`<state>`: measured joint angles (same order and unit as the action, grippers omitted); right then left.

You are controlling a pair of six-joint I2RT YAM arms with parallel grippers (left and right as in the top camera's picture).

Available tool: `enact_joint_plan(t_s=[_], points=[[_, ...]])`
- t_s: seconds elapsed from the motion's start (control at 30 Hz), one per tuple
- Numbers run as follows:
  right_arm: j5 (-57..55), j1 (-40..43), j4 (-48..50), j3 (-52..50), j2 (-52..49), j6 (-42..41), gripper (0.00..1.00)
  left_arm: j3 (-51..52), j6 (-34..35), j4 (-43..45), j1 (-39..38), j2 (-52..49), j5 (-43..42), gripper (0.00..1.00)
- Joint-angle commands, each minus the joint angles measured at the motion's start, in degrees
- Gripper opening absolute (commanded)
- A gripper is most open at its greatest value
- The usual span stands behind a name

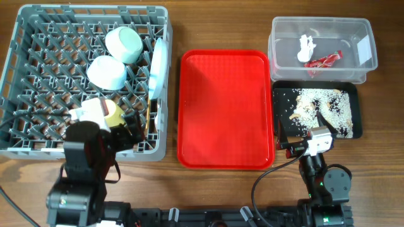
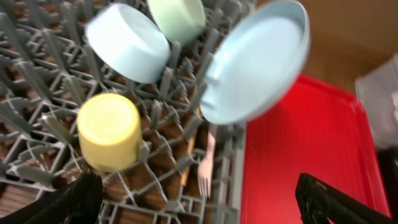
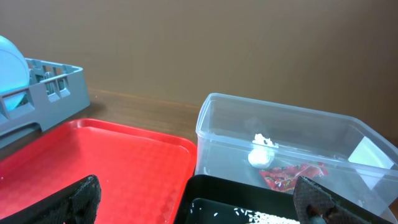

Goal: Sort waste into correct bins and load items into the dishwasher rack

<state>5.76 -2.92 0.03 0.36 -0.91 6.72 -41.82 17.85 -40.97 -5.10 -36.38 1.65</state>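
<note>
We found the grey pegged rack [image 1: 95, 9] at the table's left, holding both pale blue-green bowls [image 1: 124, 45] [image 1: 107, 72] turned over and leaning on the pegs. The pale blue plate [image 1: 159, 66] stood on edge along its right wall, and the yellow cup [image 2: 110, 130] sat tilted with its base upward near the front. The white fork [image 2: 205, 165] and the wooden chopstick [image 2: 188, 167] lay low between pegs below the plate. In the clear tub [image 1: 366, 38] at far right we saw the red wrapper [image 1: 323, 62] and the white scrap [image 1: 306, 45]. The rice-like scraps [image 1: 322, 107] were strewn across the black tray [image 1: 353, 129] just in front of it.

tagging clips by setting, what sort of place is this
Probably a robot test bench staged as kitchen cleanup, not a real kitchen: a grey dishwasher rack and red tray sit on a wooden table, plain brown backdrop behind.
</note>
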Motion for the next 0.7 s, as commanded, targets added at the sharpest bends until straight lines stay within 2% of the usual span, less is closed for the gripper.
enact_joint_plan(t_s=[0.0, 0.17, 0.33, 0.47, 0.57, 0.67], points=[[0.24, -0.24, 0.31, -0.07, -0.07, -0.72, 1.00, 9.07, -0.96, 6.36, 4.02, 7.13, -3.04, 1.00], [0.24, -0.24, 0.31, -0.07, -0.07, -0.72, 1.00, 24.83, -0.96, 20.41, 8.15, 20.96, -7.48, 1.00], [0.24, -0.24, 0.31, -0.07, -0.07, -0.72, 1.00, 34.60, -1.25, 32.44, 8.87, 31.32, -6.08, 1.00], [0.24, -0.24, 0.31, -0.07, -0.07, -0.72, 1.00, 41.05, -9.01, 47.60, 8.87, 35.76, -5.88, 1.00], [0.24, -0.24, 0.31, -0.07, -0.07, -0.72, 1.00, 41.51, -10.19, 46.36, 8.87, 36.22, -6.12, 1.00], [0.24, -0.24, 0.31, -0.07, -0.07, -0.72, 1.00, 41.51, -9.42, 37.83, 8.87, 36.22, -7.82, 1.00]])
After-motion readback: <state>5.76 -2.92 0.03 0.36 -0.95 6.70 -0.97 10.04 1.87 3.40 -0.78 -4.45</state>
